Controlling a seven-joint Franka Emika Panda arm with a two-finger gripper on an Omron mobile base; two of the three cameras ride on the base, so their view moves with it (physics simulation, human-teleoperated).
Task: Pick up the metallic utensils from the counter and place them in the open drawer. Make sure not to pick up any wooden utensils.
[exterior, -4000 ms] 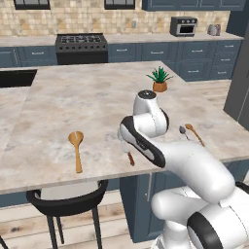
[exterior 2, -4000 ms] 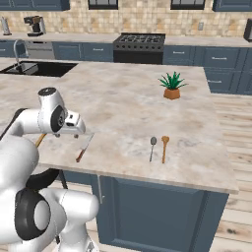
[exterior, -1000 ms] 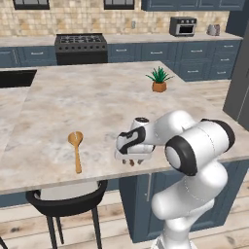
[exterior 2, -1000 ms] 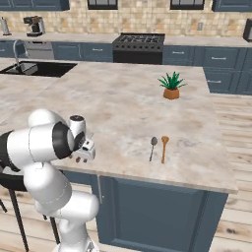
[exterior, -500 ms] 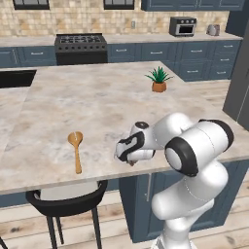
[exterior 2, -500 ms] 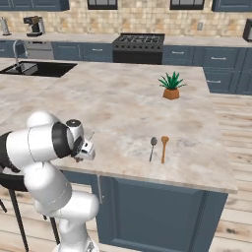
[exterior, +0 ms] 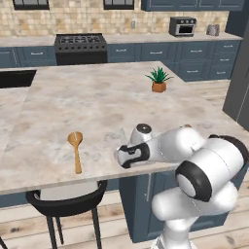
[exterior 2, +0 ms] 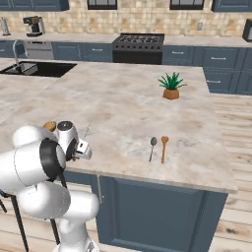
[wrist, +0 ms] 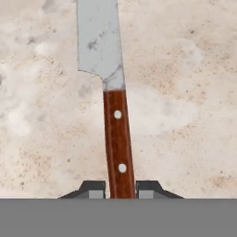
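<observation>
The knife (wrist: 118, 139) lies flat on the marbled counter (wrist: 185, 69), its silver blade (wrist: 99, 41) pointing away from the hand and its reddish-brown handle running back between the fingertips (wrist: 95, 189). My gripper (wrist: 120, 190) is shut on the end of that handle. The hand sits low at the counter's near edge (exterior: 127, 156), also seen from the other side (exterior 2: 81, 149). The tan wooden spoon (exterior: 75, 146) lies to the left of the hand on the counter (exterior: 97, 97). The open drawer is out of view.
A potted plant (exterior: 158, 86) stands far back on the counter. A small grey spoon (exterior 2: 152, 146) and a small wooden spoon (exterior 2: 164, 147) lie side by side toward the right end. A black stool (exterior: 63, 202) stands below the near edge.
The hand has dropped onto the counter at the near edge, and the jaws have closed from wide open onto the knife's handle.
</observation>
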